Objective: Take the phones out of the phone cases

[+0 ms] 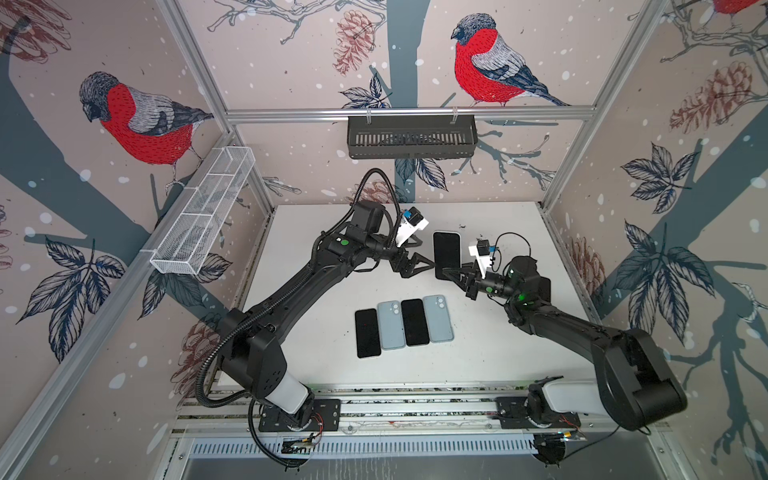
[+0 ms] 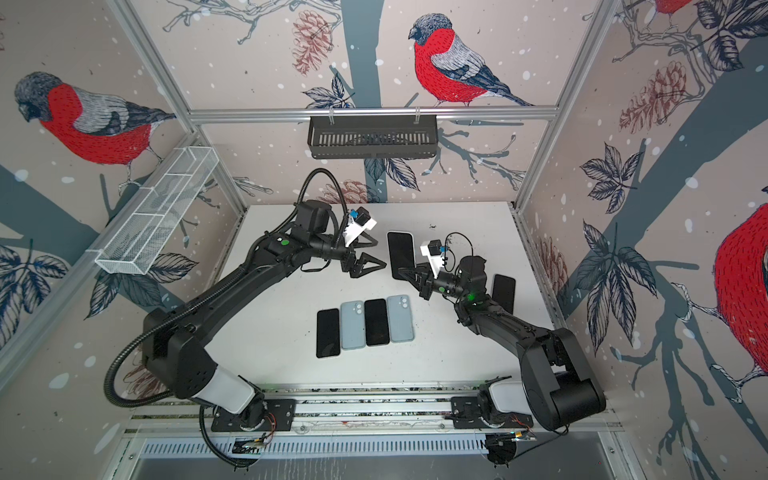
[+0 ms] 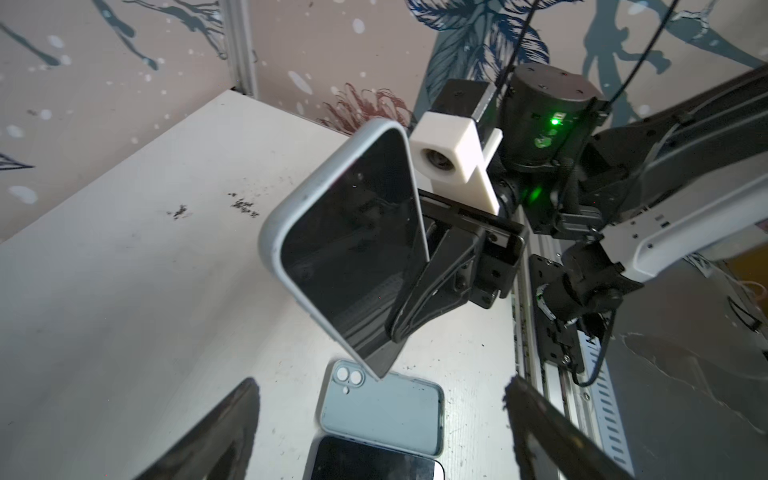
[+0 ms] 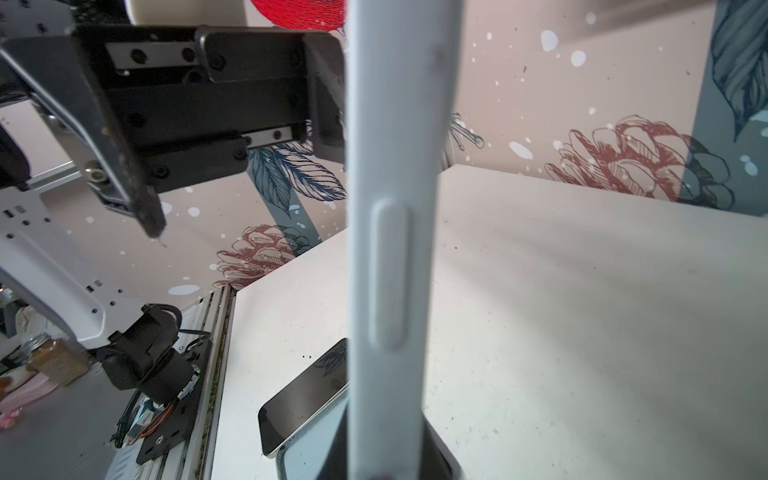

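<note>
Pale blue rubber shows only as a thin rim of the phone case [image 1: 447,233] around the dark phone [image 1: 446,253] in both top views. The right gripper [image 1: 445,272] is clamped on the phone's near end and hides that corner. The left gripper [image 1: 430,263], jaws apart, hangs just beside the phone's long edge; whether it touches is unclear. On the near side of both grippers lie loose phones [image 1: 368,332] and empty cases [image 1: 390,325] on the white table [image 1: 498,353], with open room around them.

In the left wrist view, the fingers [image 3: 224,432] are cut off by the frame and spread wide around nothing. The phone is tilted ahead of them, off the table.

In the right wrist view, the case's blurred side blocks its own fingers.
</note>
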Controlling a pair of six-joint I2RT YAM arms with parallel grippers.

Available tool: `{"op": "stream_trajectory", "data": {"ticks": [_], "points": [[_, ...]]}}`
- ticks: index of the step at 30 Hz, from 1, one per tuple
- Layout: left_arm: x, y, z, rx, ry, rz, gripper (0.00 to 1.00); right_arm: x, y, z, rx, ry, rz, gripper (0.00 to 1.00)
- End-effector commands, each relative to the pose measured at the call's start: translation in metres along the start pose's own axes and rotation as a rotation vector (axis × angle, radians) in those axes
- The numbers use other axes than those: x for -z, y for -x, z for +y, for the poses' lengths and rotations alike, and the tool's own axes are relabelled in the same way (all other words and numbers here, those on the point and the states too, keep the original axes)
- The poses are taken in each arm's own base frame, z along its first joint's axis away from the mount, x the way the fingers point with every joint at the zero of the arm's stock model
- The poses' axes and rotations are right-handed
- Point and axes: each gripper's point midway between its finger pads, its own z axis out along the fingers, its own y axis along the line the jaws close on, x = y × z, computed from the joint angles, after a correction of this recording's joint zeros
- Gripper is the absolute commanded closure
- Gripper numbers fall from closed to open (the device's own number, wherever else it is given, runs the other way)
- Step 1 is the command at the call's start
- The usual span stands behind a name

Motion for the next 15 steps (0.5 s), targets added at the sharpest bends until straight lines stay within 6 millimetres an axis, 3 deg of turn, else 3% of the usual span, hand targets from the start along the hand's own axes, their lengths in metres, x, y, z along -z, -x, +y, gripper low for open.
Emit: {"op": "stream_trajectory", "data": {"ticks": [1,9,15], "points": [[-0.003,0.002,-0.023,-0.091,-0.15,-0.029,0.1,0.002,0.019,0.02,0.159,0.085,-0.066,1.0],[-0.013,-0.001,-0.017,-0.071,-0.197,0.032,0.21,0.001,0.007,0.033,0.196,0.128,-0.044,1.0],[-0.007,-0.001,-0.024,-0.09,-0.232,0.055,0.34,-0.001,-0.006,0.043,0.21,0.14,-0.033,1.0]]}}
